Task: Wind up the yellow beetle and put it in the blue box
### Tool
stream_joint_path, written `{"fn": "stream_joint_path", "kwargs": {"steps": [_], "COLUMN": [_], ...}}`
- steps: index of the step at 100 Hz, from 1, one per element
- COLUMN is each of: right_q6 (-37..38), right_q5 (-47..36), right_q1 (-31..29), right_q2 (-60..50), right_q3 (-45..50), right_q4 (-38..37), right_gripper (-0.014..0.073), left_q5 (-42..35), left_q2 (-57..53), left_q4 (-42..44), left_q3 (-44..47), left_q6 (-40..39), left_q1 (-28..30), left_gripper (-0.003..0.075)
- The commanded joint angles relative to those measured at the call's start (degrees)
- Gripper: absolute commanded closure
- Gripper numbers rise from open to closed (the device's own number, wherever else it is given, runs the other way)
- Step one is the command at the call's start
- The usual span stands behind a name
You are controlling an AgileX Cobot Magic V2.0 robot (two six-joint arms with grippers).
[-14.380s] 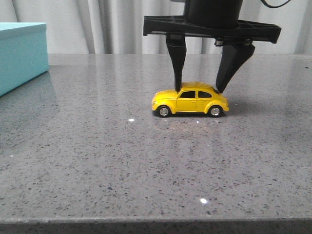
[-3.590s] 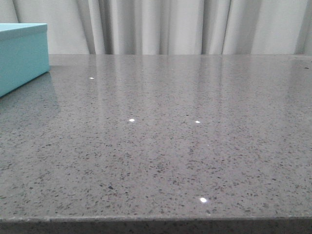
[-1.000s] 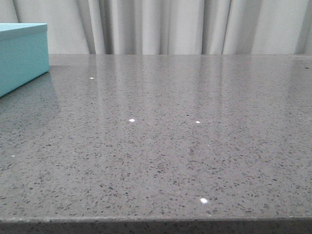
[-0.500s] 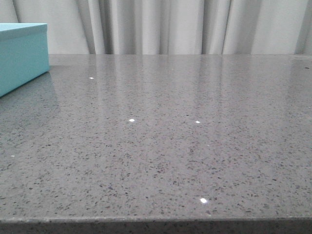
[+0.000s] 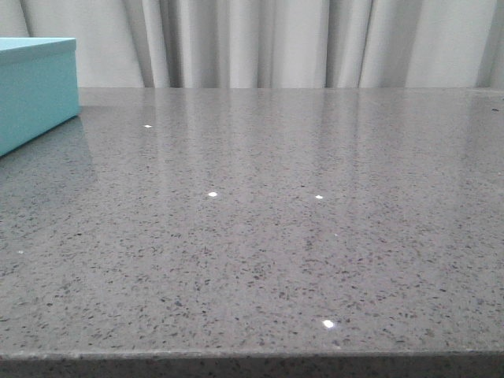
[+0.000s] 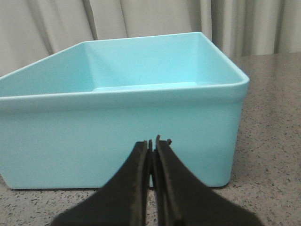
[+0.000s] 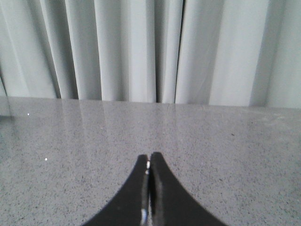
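Tabletop (image 5: 276, 236) of speckled grey polished stone carries one blue box (image 6: 122, 127), smooth, matte, rectangular with rounded rim, at its left edge. Two black tapered end effectors, left end effector (image 6: 152, 143) and right end effector (image 7: 149, 162), each pressed together, empty. Yellow beetle unseen.

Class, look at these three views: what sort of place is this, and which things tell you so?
Probably an indoor robot test bench or lab: a bare speckled grey stone-look tabletop, plain pale curtains as a backdrop, and one turquoise box set out as a prop.
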Motion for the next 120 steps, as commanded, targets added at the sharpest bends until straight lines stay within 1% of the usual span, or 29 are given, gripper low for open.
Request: {"fn": "stream_joint_path", "kwargs": {"steps": [1,26,37,52,56,67,77,120], "right_q6": [-0.4,-0.4,-0.4,-0.4,-0.4,-0.4,-0.4,-0.4], "right_q5": [-8.1,-27.9,-32.4,-31.8,-28.1,-24.0,-20.1,-19.2], "right_q1": [-1.1,-4.9,-6.9,-10.0,-11.0,-13.6,-14.2,-14.1], "right_q2": [0.6,0.6,0.4,-1.6,-2.6,-4.4,-6.2,-6.1], "right_q3": [0.6,12.4,16.2,20.8,20.7,20.7,20.7,20.7], "right_q4": [-0.9,-0.9,-0.9,-0.7,-0.7,-0.6,-0.6,-0.6], "right_gripper": [0.0711,0.0711,0.0711,0.0711,0.0711,0.0711,0.0711,0.0711], "left_q5": [-4.1,-4.1,-4.1,-4.1,-4.1,-4.1,-4.1,-4.1], "left_q2": [-1.8,-1.8,-1.8,-1.8,-1.8,-1.8,-1.8,-1.8], "left_q4": [-0.2,-0.2,-0.2,-0.2,-0.2,-0.2,-0.2,-0.2], "left_q3": [1.2,1.2,1.2,1.2,1.2,1.2,1.2,1.2], "left_q6": [-0.7,-0.7,-0.7,-0.7,-0.7,-0.7,-0.7,-0.7], "left_q1": [0.0,0.0,0.0,0.0,0.0,0.0,0.0,0.0], "left_gripper": [0.0739,0.0739,0.0739,0.0739,0.0739,0.0739,0.0739,0.0739]}}
